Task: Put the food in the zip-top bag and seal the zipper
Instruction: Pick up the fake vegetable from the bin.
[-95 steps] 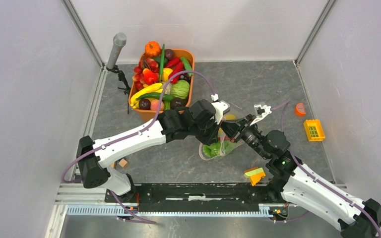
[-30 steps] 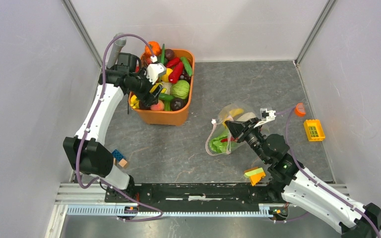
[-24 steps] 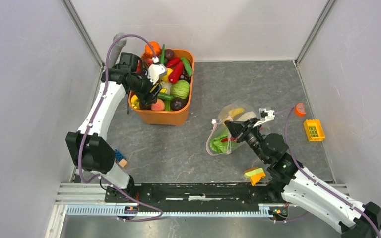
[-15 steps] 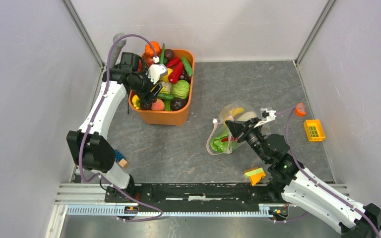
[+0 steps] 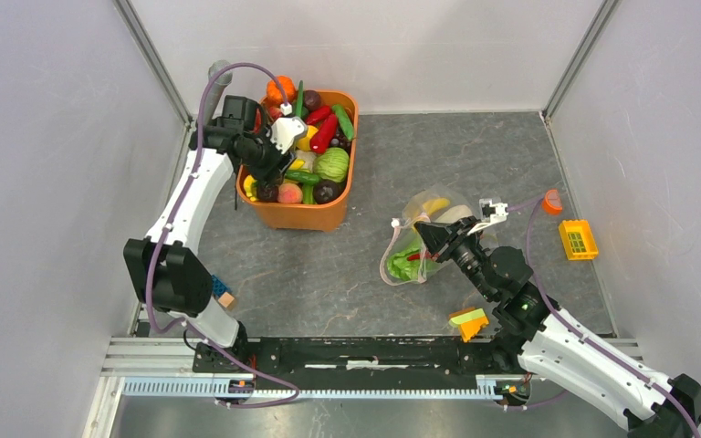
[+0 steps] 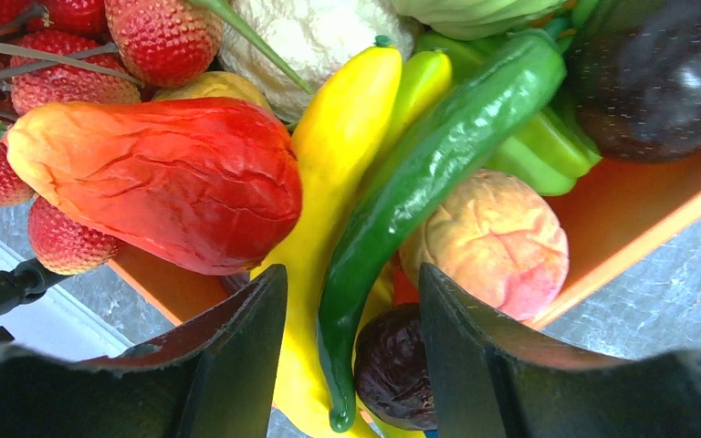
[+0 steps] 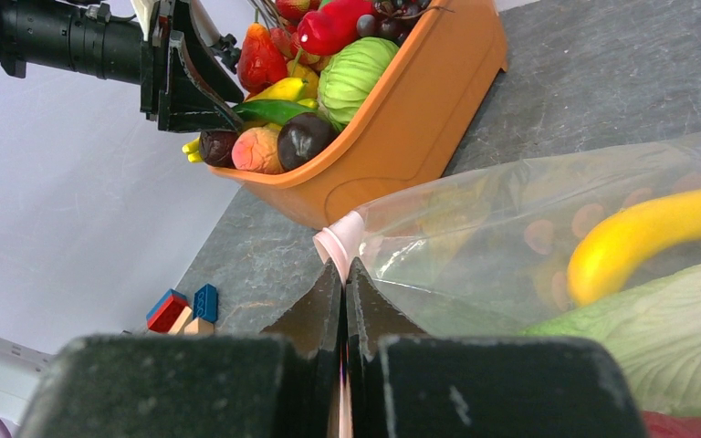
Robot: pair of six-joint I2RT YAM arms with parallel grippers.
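Clamped shut with right jaws on pale-pink zipper strip (image 7: 342, 239) at corner of clear pink-dotted plastic bag (image 7: 511, 187), open grey tabletop (image 5: 456, 151) around. Spread wide, empty, with left jaws over long green pepper (image 6: 420, 192) by rim of orange plastic tub (image 6: 621, 214).

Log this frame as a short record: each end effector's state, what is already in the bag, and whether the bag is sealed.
left end effector: open, poised over the orange tub, with a long green vegetable and a long yellow vegetable lying in line with its gap
right end effector: shut on the zipper at the mouth of the zip-top bag
in bag: banana, cabbage, something red beneath
seal: mouth looks open in the top view
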